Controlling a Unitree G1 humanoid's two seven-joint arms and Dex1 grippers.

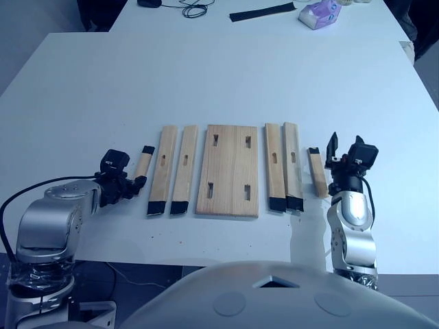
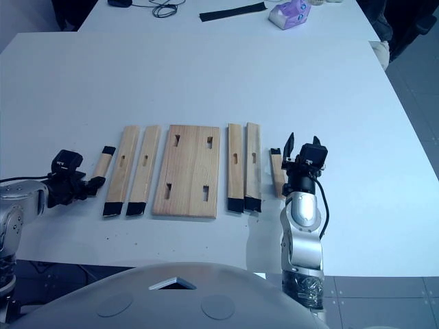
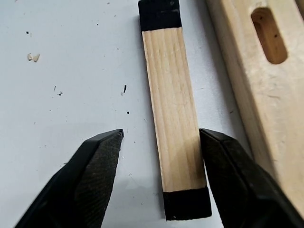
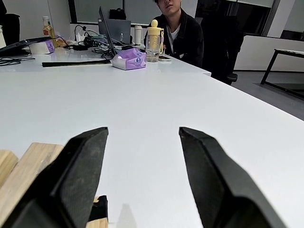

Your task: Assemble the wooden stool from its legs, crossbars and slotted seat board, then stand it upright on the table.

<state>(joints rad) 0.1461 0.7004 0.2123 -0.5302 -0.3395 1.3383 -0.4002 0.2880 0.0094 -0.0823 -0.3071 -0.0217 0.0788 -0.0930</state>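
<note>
Left crossbar (image 3: 171, 95) is lying flat on the white table (image 1: 206, 75) between the spread jaws of the left gripper (image 3: 161, 134), sitting closer to one finger; can't tell if it's touching. It's showing pale wood grain with black-taped ends. Right gripper (image 4: 142, 130) is standing with jaws spread, pinching nothing, just beside the right crossbar (image 1: 317, 173), which is lying flat. Seat board (image 1: 228, 170), with four slots, is lying flat in the middle of the row. Four slotted, black-tipped legs (image 1: 162, 168) are lying in pairs on either side of it, between the board and the crossbars.
</note>
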